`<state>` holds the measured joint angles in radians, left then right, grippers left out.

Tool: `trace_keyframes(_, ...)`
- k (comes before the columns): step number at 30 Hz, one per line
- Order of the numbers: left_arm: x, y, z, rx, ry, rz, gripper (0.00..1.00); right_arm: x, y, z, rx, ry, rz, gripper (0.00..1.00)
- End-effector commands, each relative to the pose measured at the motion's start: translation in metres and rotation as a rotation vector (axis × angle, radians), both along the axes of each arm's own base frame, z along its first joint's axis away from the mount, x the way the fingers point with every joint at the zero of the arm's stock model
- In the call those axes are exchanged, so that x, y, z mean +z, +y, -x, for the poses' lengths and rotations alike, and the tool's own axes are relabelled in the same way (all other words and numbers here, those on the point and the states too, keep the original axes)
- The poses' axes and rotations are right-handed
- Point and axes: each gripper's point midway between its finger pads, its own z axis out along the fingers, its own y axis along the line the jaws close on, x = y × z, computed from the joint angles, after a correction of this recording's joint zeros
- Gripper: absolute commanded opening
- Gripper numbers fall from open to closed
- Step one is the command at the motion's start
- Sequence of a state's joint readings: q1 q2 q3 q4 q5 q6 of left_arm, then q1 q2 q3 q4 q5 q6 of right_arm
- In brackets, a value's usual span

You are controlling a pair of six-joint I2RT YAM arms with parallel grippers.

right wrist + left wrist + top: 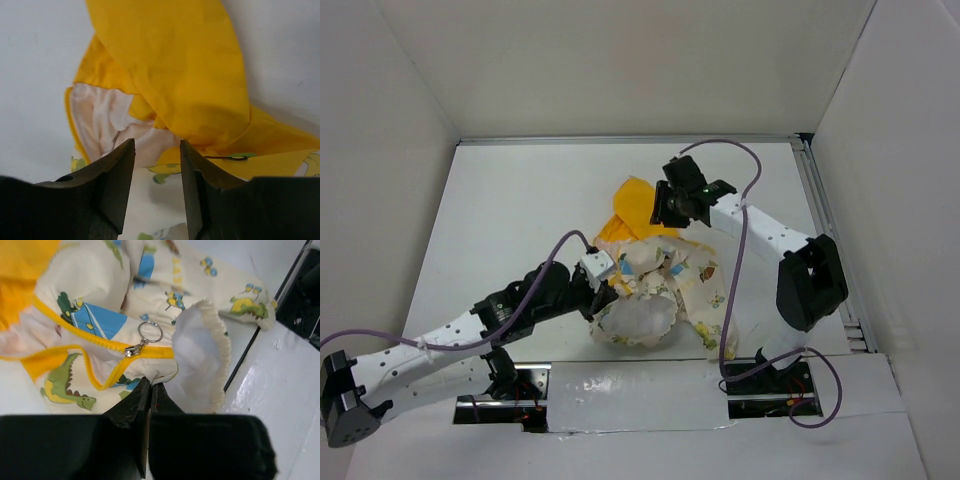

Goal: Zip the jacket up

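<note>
Black fingers of the left gripper (150,387) were pressed together on the bottom hem of the jacket (90,320), apparently to anchor it so the zip could be drawn. Just off the tips, toward 12 o'clock, sat the zipper slider (131,350) with its ring pull (150,331), low on the yellow tape (only a short run looked closed). At 2 o'clock an elastic-edged opening (212,340) gaped, with nothing visible inside. The right gripper (157,150) hung with its jaws apart over the yellow hood (175,65), seemingly ready to pin the top. The jacket lay crumpled on the white table (510,200) between both arms. No true container was in view.
</note>
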<state>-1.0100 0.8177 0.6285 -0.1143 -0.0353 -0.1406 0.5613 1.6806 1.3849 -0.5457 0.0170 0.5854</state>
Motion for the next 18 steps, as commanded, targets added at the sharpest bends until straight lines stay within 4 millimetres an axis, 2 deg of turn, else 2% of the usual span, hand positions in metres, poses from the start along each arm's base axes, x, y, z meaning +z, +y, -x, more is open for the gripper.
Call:
trace_keyframes(1, -0.025, 0.000, 0.018, -0.024, 0.299, 0.094, 0.13, -0.016, 0.005, -0.002, 0.047, 0.000, 0.001, 0.51)
trace_keyframes(2, -0.033, 0.001, 0.027, -0.034, 0.392, 0.097, 0.19, -0.029, 0.000, -0.002, 0.026, 0.031, 0.023, 0.58)
trace_keyframes(3, -0.040, 0.001, 0.029, -0.036, 0.439, 0.090, 0.34, -0.035, -0.002, -0.002, 0.023, 0.045, 0.031, 0.88)
trace_keyframes(4, -0.042, -0.002, 0.037, -0.068, 0.492, 0.097, 0.40, -0.040, -0.003, -0.003, 0.009, 0.059, 0.031, 0.95)
trace_keyframes(5, -0.046, -0.002, 0.041, -0.065, 0.525, 0.091, 0.45, -0.044, -0.004, -0.004, 0.007, 0.061, 0.032, 0.99)
trace_keyframes(6, -0.051, -0.002, 0.043, -0.061, 0.552, 0.085, 0.65, -0.045, -0.006, -0.007, -0.007, 0.062, 0.027, 1.00)
trace_keyframes(8, -0.056, -0.004, 0.052, -0.081, 0.606, 0.095, 0.75, -0.051, -0.005, -0.010, -0.003, 0.077, 0.022, 1.00)
trace_keyframes(10, -0.064, -0.003, 0.058, -0.075, 0.644, 0.091, 0.76, -0.064, -0.006, -0.010, -0.001, 0.113, 0.043, 1.00)
trace_keyframes(11, -0.070, 0.000, 0.055, -0.039, 0.647, 0.083, 0.76, -0.068, -0.007, -0.010, -0.004, 0.128, 0.048, 1.00)
trace_keyframes(12, -0.076, 0.003, 0.054, -0.008, 0.657, 0.072, 0.76, -0.079, -0.007, -0.009, -0.006, 0.152, 0.060, 0.97)
trace_keyframes(14, -0.085, 0.004, 0.049, 0.025, 0.678, 0.074, 0.75, -0.090, -0.009, -0.009, -0.025, 0.174, 0.066, 0.78)
trace_keyframes(16, -0.091, 0.003, 0.044, 0.042, 0.689, 0.075, 0.69, -0.097, -0.014, -0.009, -0.062, 0.196, 0.065, 0.61)
trace_keyframes(17, -0.101, 0.005, 0.037, 0.087, 0.699, 0.053, 0.62, -0.099, -0.018, -0.010, -0.081, 0.201, 0.066, 0.35)
trace_keyframes(18, -0.103, 0.005, 0.031, 0.120, 0.705, 0.045, 0.56, -0.099, -0.024, -0.012, -0.112, 0.206, 0.058, 0.18)
